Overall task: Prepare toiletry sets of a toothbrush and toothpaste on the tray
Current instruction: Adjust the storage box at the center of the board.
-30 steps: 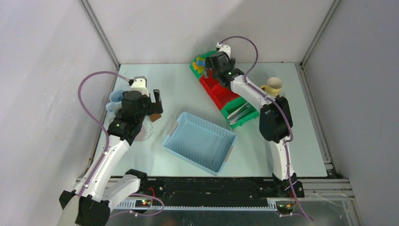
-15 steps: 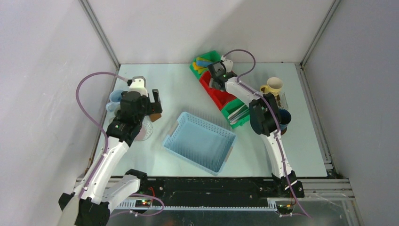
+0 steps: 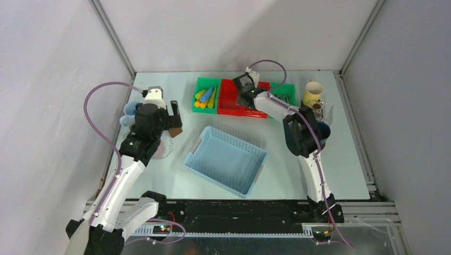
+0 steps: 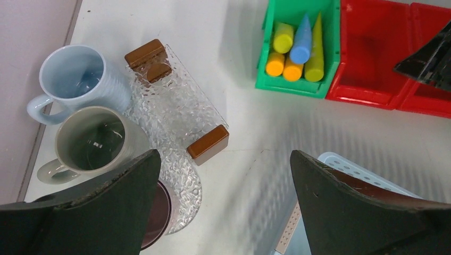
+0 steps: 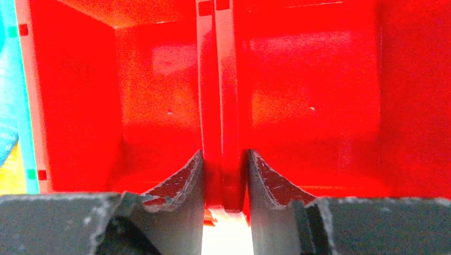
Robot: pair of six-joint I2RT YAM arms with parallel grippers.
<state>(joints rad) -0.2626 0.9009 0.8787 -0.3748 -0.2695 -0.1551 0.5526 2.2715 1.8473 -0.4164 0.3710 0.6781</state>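
- At the far middle of the table, the right gripper [image 5: 223,159] pinches the two touching walls of the red bins [image 5: 314,106], a hold that looks meant for shifting the row.
- Just left of them, a green bin [image 4: 290,87] keeps the tubes [image 4: 303,45] together.
- At the left edge, the left gripper [image 4: 224,156] hangs spread wide and empty above the clear tray [image 4: 175,114]. The blue mug [image 4: 80,79] and grey mug [image 4: 93,141] stand just beside it, unfilled.

left tool [image 4: 224,158]: jaws wide, hovering | right tool [image 5: 224,155]: pinching red bin walls [image 5: 220,79]
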